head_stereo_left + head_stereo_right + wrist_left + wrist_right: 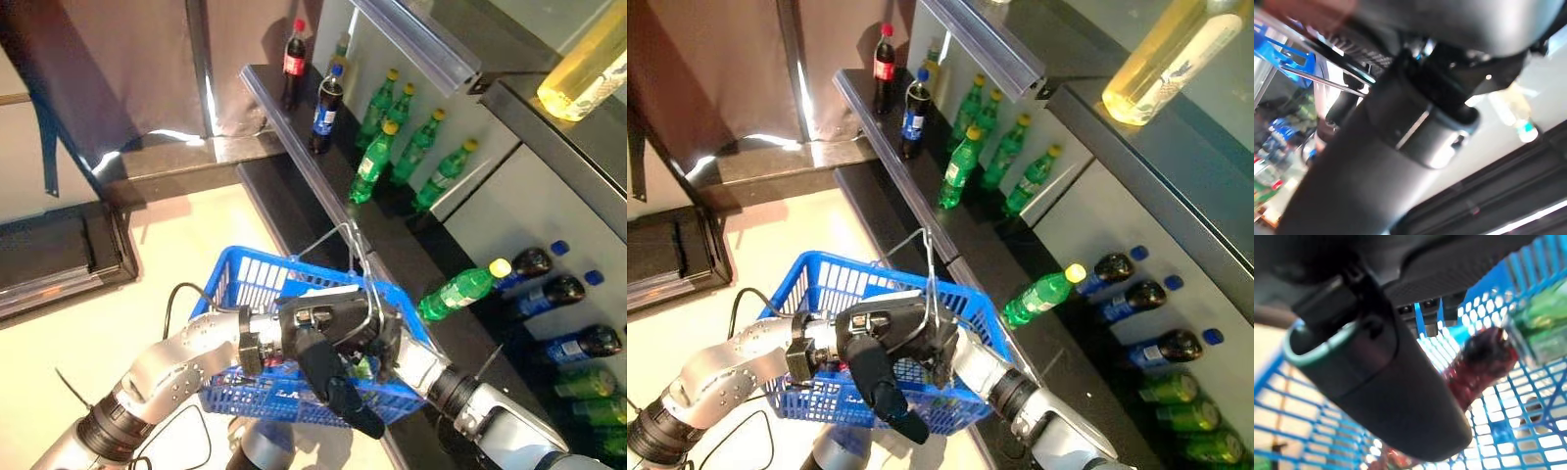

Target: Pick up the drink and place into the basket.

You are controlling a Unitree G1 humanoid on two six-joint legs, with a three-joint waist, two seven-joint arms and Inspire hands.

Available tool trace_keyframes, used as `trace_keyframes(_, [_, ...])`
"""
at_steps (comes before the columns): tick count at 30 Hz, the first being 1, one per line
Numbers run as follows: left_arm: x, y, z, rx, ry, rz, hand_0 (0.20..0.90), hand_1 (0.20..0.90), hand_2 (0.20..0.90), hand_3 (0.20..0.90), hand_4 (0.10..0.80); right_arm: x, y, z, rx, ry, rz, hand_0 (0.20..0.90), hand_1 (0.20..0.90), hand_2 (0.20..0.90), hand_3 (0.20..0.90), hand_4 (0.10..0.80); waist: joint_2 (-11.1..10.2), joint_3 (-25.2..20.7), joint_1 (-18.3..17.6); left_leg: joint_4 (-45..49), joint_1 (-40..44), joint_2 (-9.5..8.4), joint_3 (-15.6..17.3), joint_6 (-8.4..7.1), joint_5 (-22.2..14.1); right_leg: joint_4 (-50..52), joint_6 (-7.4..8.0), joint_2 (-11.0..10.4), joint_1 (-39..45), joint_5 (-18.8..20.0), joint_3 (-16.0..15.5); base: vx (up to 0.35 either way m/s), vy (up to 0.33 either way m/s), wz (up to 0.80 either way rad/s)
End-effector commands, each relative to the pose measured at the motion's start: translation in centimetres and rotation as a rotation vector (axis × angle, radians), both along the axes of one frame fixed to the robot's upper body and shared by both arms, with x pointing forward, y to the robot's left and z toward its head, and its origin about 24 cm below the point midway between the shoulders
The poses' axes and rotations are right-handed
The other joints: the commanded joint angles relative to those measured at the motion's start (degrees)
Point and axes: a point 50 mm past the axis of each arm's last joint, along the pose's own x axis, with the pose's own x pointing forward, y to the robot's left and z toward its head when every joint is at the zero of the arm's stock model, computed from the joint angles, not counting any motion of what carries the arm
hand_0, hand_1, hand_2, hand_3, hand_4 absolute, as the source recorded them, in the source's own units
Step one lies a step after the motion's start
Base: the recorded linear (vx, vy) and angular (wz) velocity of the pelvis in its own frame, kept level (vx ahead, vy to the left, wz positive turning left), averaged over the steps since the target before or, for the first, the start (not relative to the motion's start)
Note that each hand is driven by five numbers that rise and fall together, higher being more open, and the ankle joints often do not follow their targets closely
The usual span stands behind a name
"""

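A blue plastic basket (227,286) with wire handles (350,235) hangs in front of the drinks shelf. My left hand (318,338) sits at its near rim, curled round a wire handle. My right hand (384,338) reaches into the basket from the lower right. Its wrist view shows a dark red bottle (1481,360) and a green bottle (1542,318) lying on the mesh floor just past the thumb (1400,396). That hand is open and grips neither bottle. Another green bottle with a yellow cap (458,290) stands upright on the shelf ledge beside the basket.
Upright bottles line the upper shelf (284,127): a red-labelled cola (293,61), a blue-labelled cola (326,110) and several green ones (373,162). Dark and green bottles (573,345) stand on the lower right shelf. Pale floor (118,323) lies left of the basket.
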Motion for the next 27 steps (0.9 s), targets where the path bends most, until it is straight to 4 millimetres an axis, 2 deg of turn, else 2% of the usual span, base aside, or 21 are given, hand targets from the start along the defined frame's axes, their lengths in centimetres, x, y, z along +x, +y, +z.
trace_keyframes(1, [-2.2, -1.3, 8.7, -0.627, -0.391, -0.091, 0.300, 0.300, 0.300, 0.200, 0.100, 0.7, -1.7, 2.2, 0.078, -0.112, -0.078, 0.900, 0.900, 0.900, 0.900, 0.800, 4.3, -10.5, -0.3, -7.1, 4.1, 1.07, 0.7, 1.76, 2.5, 5.0, -2.56, 1.4, -3.8, 4.2, 0.0, -0.014, 0.007, -0.05])
trace_keyframes(9, [-1.3, 1.2, 7.7, -0.625, -0.403, 0.104, 0.300, 0.300, 0.300, 0.200, 0.100, 1.1, -4.1, 3.3, 0.143, -0.162, -0.206, 0.900, 0.900, 0.900, 0.900, 0.800, 5.3, -10.5, -1.1, -7.1, 4.5, 1.26, 1.5, 2.13, 2.5, 5.4, -2.57, 1.2, -3.8, 3.9, 0.3, -0.011, 0.008, -0.07])
trace_keyframes(20, [0.1, 3.6, 6.1, -0.602, -0.370, 0.395, 0.300, 0.300, 0.300, 0.200, 0.100, 1.1, -6.0, 5.3, 0.278, -0.265, -0.349, 0.900, 0.900, 0.900, 0.900, 0.800, 6.7, -11.2, -3.5, -7.1, 5.2, 1.26, 2.8, 2.74, 2.4, 5.4, -2.37, 0.9, -3.9, 3.8, 1.0, 0.001, 0.014, -0.07])
trace_keyframes(27, [1.1, 6.0, 4.3, -0.559, -0.347, 0.654, 0.300, 0.300, 0.300, 0.200, 0.100, -0.1, -6.5, 6.0, 0.378, -0.348, -0.398, 0.900, 0.900, 0.900, 0.900, 0.800, 8.4, -11.7, -6.2, -7.1, 5.9, 1.61, 5.8, 3.15, 2.0, 5.4, -1.79, 0.5, -4.4, 3.8, 2.4, -0.022, 0.028, -0.16])
